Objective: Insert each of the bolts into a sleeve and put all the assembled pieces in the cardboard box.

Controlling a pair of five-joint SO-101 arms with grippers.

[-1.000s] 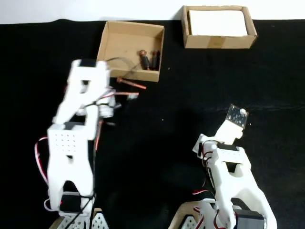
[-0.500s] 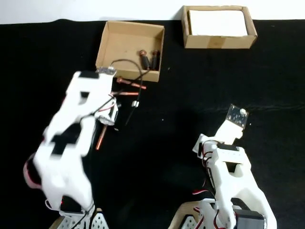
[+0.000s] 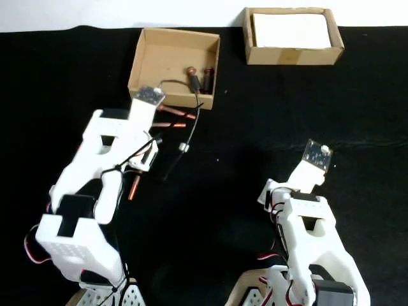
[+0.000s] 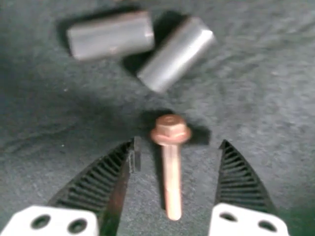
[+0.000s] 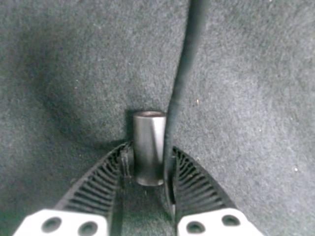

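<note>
Copper bolt (image 4: 170, 162) lies inside your open left claw (image 4: 178, 144), so squeeze gently on its middle. Your right claw (image 5: 149, 149) grips a dark sleeve (image 5: 149, 130); hold it level.

No legible text, label, number or sign anywhere in view.

On the desk (image 3: 255, 127), 2 bolts (image 3: 177, 113) lie just in front of the box (image 3: 162, 57) holding 2 assembled pieces (image 3: 199, 79), with a second box (image 3: 290, 56) to its right.

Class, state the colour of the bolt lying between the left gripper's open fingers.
The bolt is copper-coloured, clearest in the left wrist view.
</note>
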